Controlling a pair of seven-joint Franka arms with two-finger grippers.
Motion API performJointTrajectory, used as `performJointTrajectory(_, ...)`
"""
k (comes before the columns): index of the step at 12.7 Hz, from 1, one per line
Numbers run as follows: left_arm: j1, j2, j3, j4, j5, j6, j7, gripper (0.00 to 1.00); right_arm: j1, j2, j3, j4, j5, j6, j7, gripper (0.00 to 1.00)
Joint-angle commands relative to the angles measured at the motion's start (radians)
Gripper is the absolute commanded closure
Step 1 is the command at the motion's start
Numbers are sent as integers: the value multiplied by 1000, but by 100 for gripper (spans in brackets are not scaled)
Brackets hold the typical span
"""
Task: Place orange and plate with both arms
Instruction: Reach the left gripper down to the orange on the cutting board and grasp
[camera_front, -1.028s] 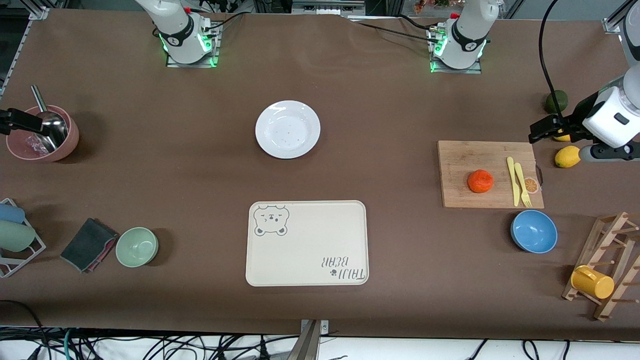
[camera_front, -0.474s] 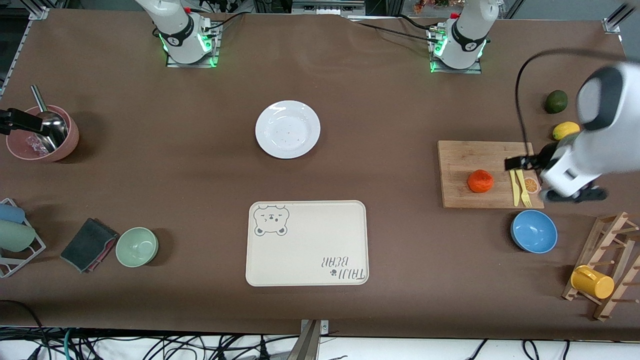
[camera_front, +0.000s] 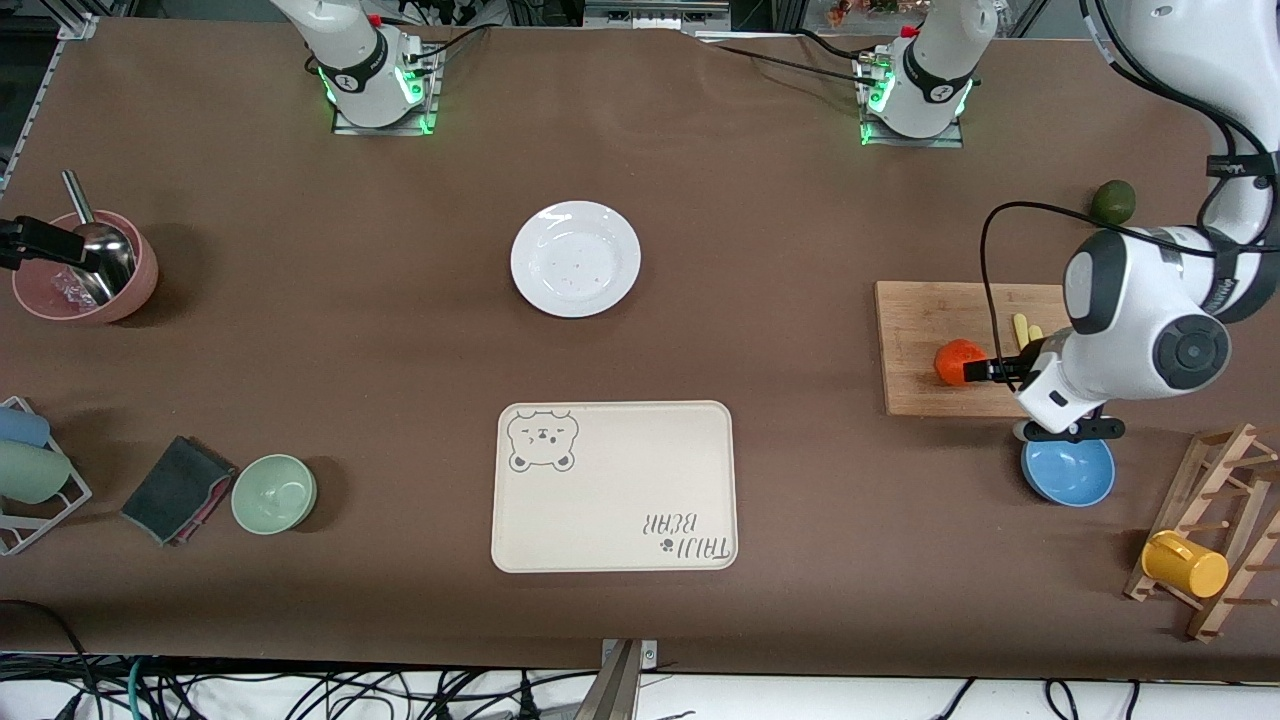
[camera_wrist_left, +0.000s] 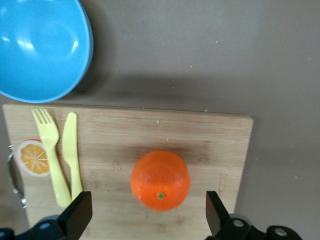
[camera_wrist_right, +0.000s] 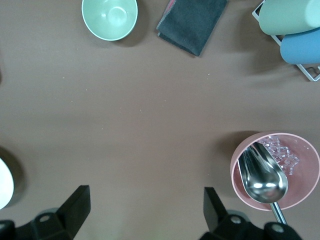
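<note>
The orange (camera_front: 953, 362) lies on a wooden cutting board (camera_front: 915, 315) toward the left arm's end of the table. My left gripper (camera_front: 988, 371) hangs low over the board, open. In the left wrist view the orange (camera_wrist_left: 160, 180) sits between the two black fingertips (camera_wrist_left: 76, 216) of the left gripper (camera_wrist_left: 147, 220), and neither touches it. The white plate (camera_front: 575, 259) rests empty mid-table, nearer the robots' bases. My right gripper (camera_front: 25, 243) waits open over the table by a pink bowl (camera_front: 120, 300); under the right gripper (camera_wrist_right: 145, 210) is bare table.
A yellow fork and knife (camera_wrist_left: 62, 155) lie on the board beside the orange. A blue bowl (camera_front: 1070, 475), bear-print tray (camera_front: 610, 500), green bowl (camera_front: 273, 492), dark cloth (camera_front: 175, 488), cup rack (camera_front: 30, 470) and mug stand (camera_front: 1215, 530) line the table's near side.
The left arm has swung from beside the lemons to over the cutting board, bringing its open gripper down above the orange. The right arm has not moved.
</note>
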Motion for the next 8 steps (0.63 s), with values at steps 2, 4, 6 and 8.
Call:
performJointTrajectory(2,3,-76,-3,-237,32,247,15,0,-4,-7,2,13,8,-13,-9,0)
performJointTrajectory(4,4,-73,-3,-312,32,376,8,0,-4,-7,2,13,8,-11,-11,0)
performJointTrajectory(6,4,-63,-3,-349,30,436,3,0,-6,-5,1,13,8,-3,-9,0)
performJointTrajectory(8,3,-50,-3,-362,25,455,3,0,-4,-4,1,13,8,0,-9,0)
